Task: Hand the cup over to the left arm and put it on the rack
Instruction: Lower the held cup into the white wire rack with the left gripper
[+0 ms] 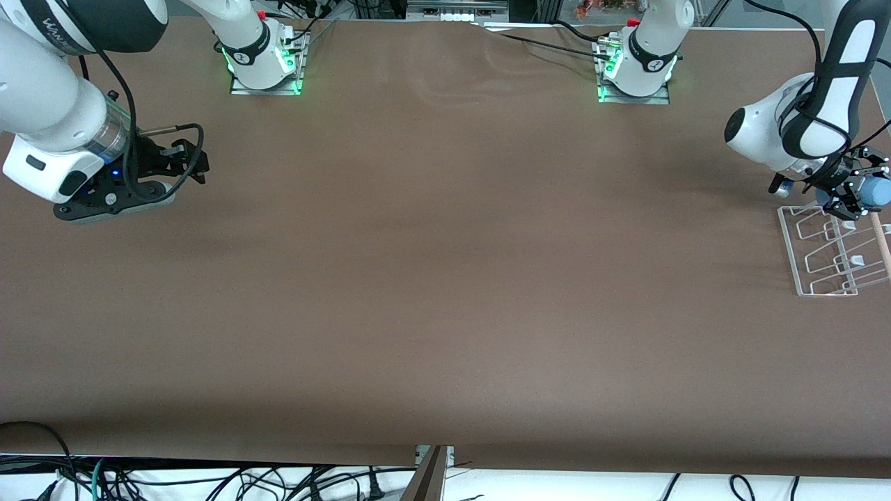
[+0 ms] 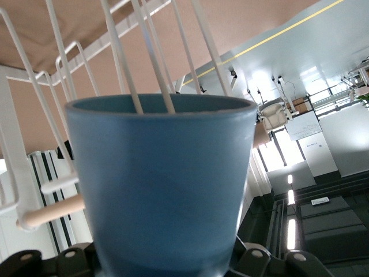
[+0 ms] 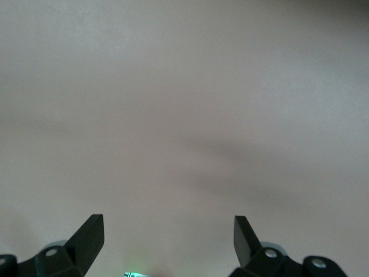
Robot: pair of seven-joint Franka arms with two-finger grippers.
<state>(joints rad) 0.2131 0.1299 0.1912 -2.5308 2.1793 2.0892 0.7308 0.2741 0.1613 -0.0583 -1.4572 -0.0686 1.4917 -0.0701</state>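
Observation:
The light-blue cup [image 1: 879,192] is held sideways in my left gripper [image 1: 860,191], which is shut on it just above the end of the white wire rack [image 1: 828,259] nearest the robots' bases. In the left wrist view the cup [image 2: 161,184] fills the middle. Its open mouth faces the rack's white prongs [image 2: 124,63], and I cannot tell if they touch. The left gripper's fingers are only partly hidden by the cup there. My right gripper [image 1: 198,164] waits high over bare table at the right arm's end. It is open and empty, and it also shows in the right wrist view [image 3: 168,232].
The rack's light wooden rod [image 1: 881,243] runs along its side at the table's edge and also shows in the left wrist view [image 2: 52,211]. The two arm bases [image 1: 264,66] stand along the table's robot side. The brown table [image 1: 445,278] spreads between the arms.

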